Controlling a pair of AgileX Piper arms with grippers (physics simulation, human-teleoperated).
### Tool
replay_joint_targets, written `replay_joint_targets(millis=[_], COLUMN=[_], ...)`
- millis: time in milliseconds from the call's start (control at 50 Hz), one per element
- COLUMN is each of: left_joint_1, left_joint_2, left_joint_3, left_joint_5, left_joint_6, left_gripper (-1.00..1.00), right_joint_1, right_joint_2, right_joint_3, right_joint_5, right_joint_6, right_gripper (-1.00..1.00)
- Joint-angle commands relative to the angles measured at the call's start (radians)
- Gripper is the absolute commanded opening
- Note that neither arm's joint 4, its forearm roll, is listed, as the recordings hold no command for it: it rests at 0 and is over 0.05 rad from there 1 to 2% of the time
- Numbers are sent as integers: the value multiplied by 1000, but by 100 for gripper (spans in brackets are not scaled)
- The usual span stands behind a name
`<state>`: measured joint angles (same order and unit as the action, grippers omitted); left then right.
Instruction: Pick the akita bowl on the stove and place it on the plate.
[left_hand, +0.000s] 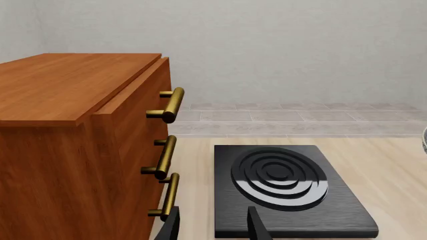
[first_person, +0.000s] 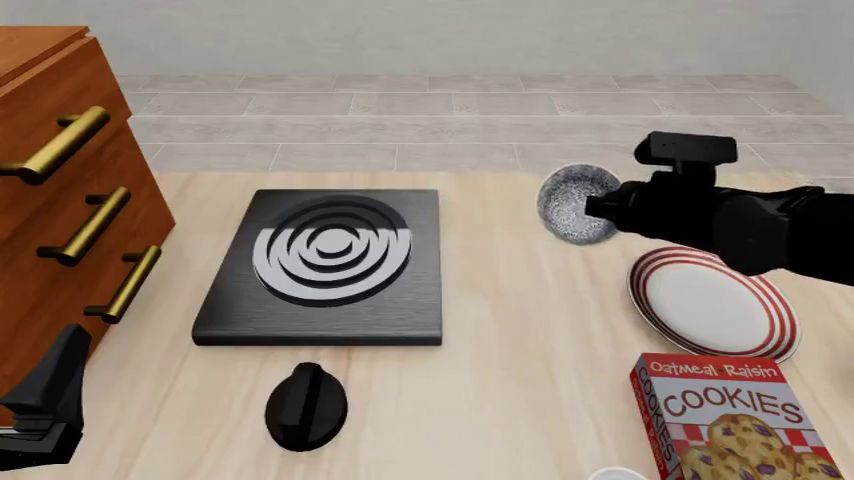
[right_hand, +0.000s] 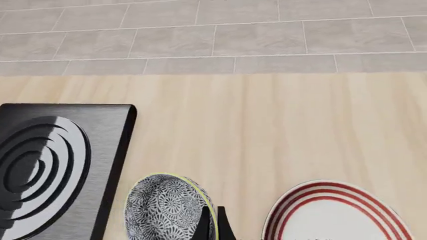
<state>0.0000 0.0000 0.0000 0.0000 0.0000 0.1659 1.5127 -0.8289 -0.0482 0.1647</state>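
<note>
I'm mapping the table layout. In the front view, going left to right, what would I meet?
Cabinet → stove → bowl, held tilted by the right claw → plate.

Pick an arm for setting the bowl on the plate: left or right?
Right. The right gripper is shut on the akita bowl's rim, lifted beside the plate. The left gripper sits open near the stove.
</note>
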Motion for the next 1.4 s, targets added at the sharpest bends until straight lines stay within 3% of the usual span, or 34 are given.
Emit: replay_joint_targets(millis=[20, 1400], left_joint_1=[0, 0], left_joint_2=[0, 0], left_joint_3=[0, 0], left_joint_5=[0, 0], left_joint_6=[0, 0], left_gripper=[100, 100], right_joint_1=[-44, -245], right_joint_2=[-18, -75], right_joint_3=[30, 192], right_joint_5=[-27, -140], right_joint_6=[8, 44], right_gripper=[-100, -100])
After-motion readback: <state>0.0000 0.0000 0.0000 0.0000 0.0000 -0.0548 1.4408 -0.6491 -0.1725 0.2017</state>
